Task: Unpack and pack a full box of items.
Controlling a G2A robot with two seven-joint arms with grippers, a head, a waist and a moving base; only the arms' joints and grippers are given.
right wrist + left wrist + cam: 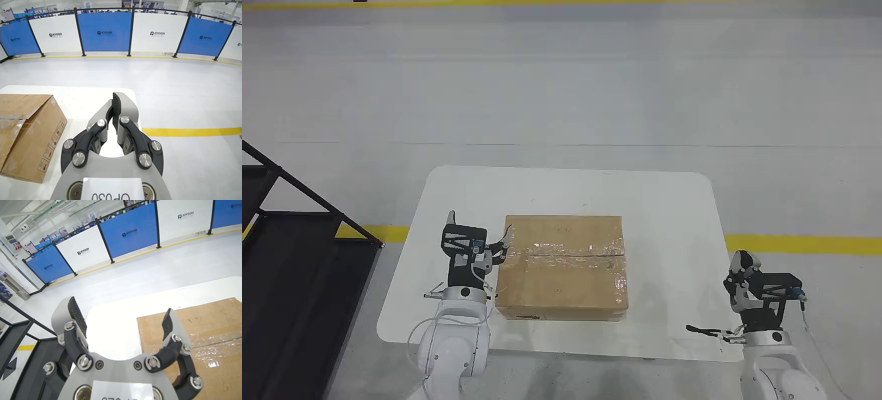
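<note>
Pale grey floor [642, 80], yellow line [802, 243], blue-and-white partition panels [105, 37] (black posts [79, 32]), black rack [292, 280].

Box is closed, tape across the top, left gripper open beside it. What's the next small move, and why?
Probably bring the right gripper left toward the box and keep the left one where it is: it is open at the box's edge, while the right gripper is shut and stands apart from the box.

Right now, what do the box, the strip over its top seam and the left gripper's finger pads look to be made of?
Box: brown cardboard, matte, with creased edges. Strip: clear plastic tape, glossy and wrinkled, catching glare. Pads of the left gripper: black, ridged, probably rubber, on pale smooth finger shells that could be metal or plastic.
</note>
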